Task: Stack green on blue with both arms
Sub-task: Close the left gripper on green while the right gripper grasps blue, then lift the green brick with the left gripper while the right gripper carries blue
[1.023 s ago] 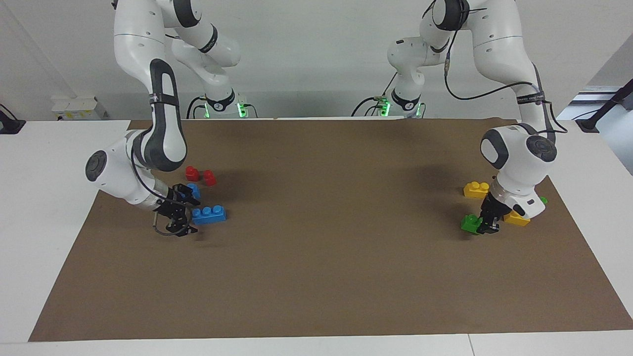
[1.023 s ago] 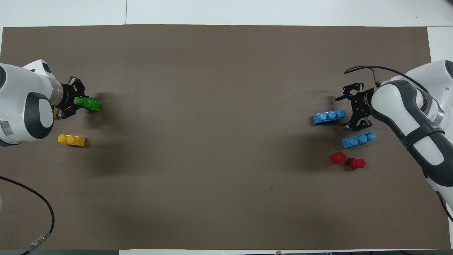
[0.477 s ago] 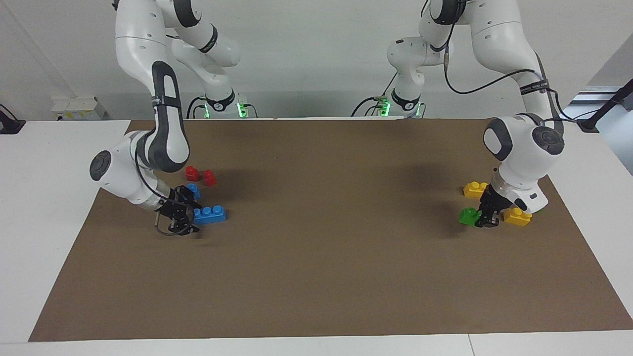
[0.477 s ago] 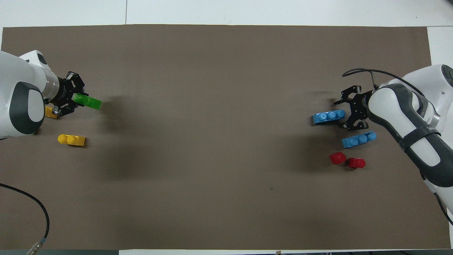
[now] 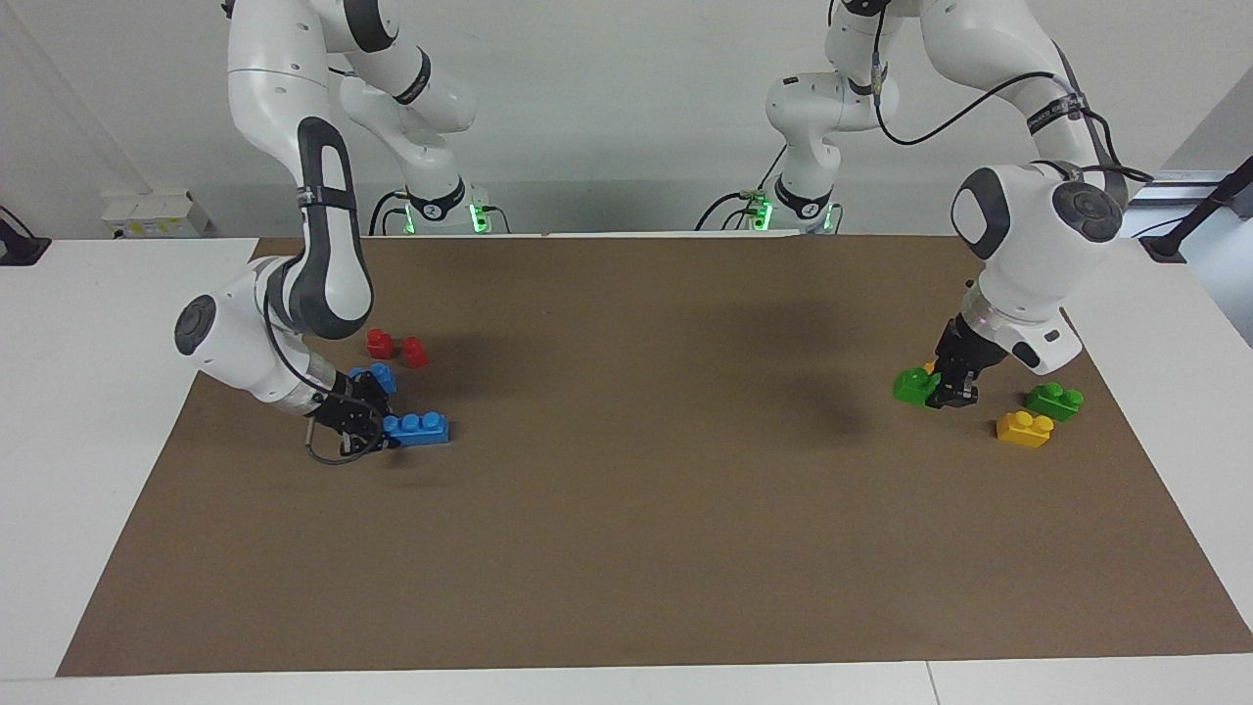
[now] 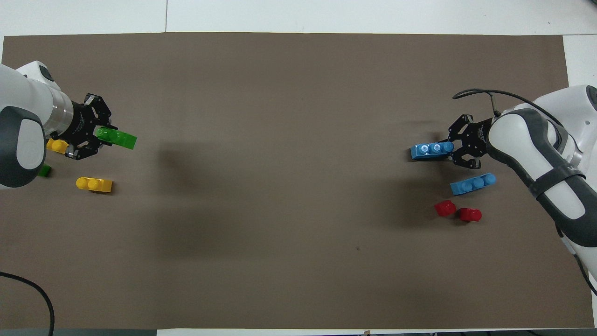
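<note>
Green brick (image 6: 117,138) up in the air at the left arm's end of the table, clamped by one end between the fingers of the left gripper (image 6: 100,135), clear of the brown mat (image 6: 289,186) in the facing view. Under and beside that gripper lie a yellow brick (image 6: 57,145) half hidden by it, a second green brick (image 5: 1054,400) at the mat's edge, and another yellow brick (image 6: 94,185) a little nearer to the robots. Across the bare middle of the mat now, toward the right arm's end, the blue brick (image 6: 431,150) lies on the mat, studs up, with the right gripper (image 6: 456,148) down low at its end. Its fingers sit on either side of that end (whether they are pressing it or only bracketing it, I cannot tell from either view). Just nearer to the robots lies the second blue brick (image 6: 473,183), flat and apart from the first one. Nearer still, two small red pieces (image 6: 457,211) sit side by side, close together. Green and blue are well apart, each at its own end of the table. The right arm (image 5: 313,225) bends down steeply to its brick; the left arm (image 5: 1028,235) holds its wrist high over the yellow and green pieces.
</note>
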Robot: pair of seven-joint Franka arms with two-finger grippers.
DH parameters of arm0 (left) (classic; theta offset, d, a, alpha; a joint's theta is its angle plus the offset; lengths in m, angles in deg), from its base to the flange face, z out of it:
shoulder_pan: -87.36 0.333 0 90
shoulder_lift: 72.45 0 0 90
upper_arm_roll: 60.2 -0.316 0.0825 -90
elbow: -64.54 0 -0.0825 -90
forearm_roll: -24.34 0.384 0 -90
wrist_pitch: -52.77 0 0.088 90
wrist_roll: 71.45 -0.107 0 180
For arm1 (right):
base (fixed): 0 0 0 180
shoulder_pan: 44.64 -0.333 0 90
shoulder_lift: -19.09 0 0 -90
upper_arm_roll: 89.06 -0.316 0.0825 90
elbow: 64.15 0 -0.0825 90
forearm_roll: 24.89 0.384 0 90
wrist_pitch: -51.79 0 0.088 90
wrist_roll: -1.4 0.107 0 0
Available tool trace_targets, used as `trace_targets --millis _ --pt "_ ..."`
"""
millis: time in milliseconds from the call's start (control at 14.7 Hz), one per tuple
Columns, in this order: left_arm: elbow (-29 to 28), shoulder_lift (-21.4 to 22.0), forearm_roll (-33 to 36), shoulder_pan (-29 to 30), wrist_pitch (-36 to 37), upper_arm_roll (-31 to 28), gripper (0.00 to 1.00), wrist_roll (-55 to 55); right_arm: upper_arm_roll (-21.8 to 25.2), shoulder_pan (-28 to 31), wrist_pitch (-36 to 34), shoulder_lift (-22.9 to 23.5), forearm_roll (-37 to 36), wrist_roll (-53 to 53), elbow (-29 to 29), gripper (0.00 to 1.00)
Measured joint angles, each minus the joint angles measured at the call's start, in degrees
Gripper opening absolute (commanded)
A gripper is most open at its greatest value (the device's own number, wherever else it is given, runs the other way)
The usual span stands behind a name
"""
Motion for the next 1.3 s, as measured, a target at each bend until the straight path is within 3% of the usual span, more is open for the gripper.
trace_targets --millis 205,614,886,1295 --pt "0.0 1.5 0.0 -1.4 1.7 0.1 0.0 3.5 0.0 0.0 -3.1 -0.2 0.5 0.0 -2.2 0.0" --pt "0.0 2.5 0.0 -4.5 2.5 0.2 0.0 13.5 -0.8 -2.6 -15.2 -2.1 1.1 1.5 -14.3 0.0" --pt "0.0 2.9 0.0 -6.9 2.6 0.3 0.0 21.6 -1.2 -11.2 -14.9 -4.3 1.2 7.8 -16.2 0.0" --pt "-0.1 3.0 0.0 -11.1 2.7 0.3 0.0 30.7 -1.5 -23.8 -4.9 -4.7 1.6 32.2 -14.5 0.0"
